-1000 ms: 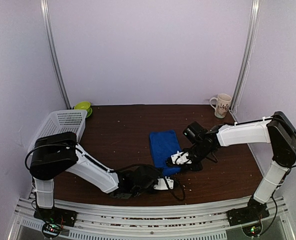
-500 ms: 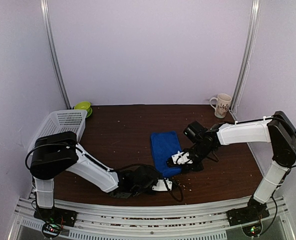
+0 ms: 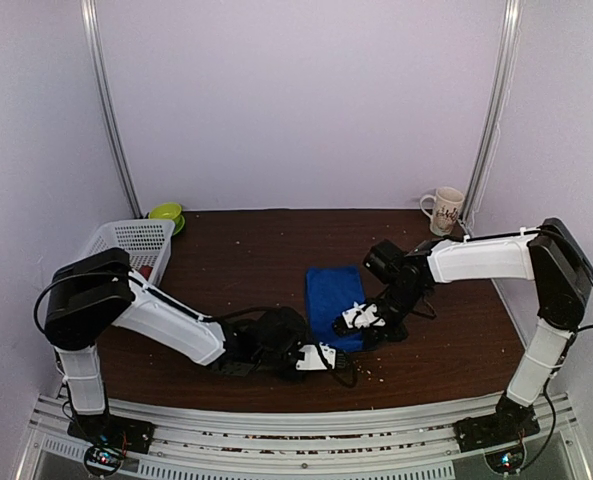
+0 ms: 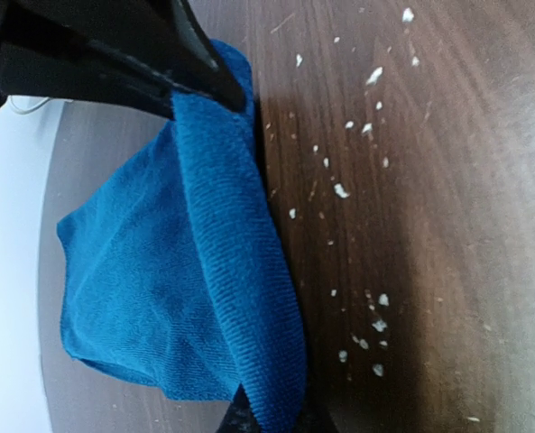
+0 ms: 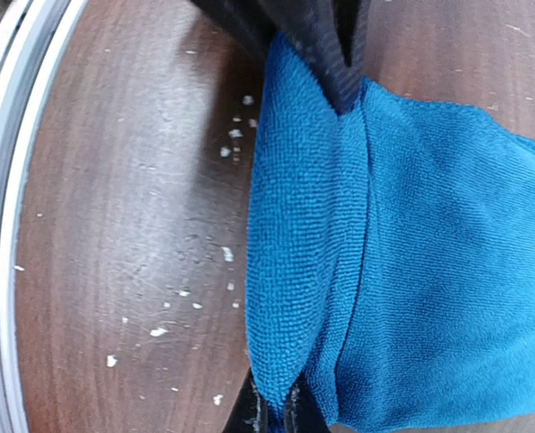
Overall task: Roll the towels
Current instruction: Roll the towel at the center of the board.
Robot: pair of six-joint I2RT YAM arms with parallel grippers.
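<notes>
Found the blue towel (image 3: 333, 295) lying folded on the brown table (image 3: 236, 250), a little right of centre and toward the near edge. Saw the left gripper (image 3: 321, 357) down low at the towel's near end, clenched on a raised fold of the cloth. Confirmed from the left wrist view, with the fold pinched between the dark fingers (image 4: 114, 54) and the remaining cloth sagging off to one side. Saw the right gripper (image 3: 358, 318) at the towel's near right edge, likewise clamped tight on the cloth, its finger (image 5: 326, 45) pressing a crease into the blue fabric. Noted pale crumbs (image 4: 339, 189) scattered on the wood just beside the towel. Noted a white basket (image 3: 126, 245) at the far left, a green bowl (image 3: 166, 213) behind it, and a mug (image 3: 444, 210) at the far right corner, all well apart from the towel.
</notes>
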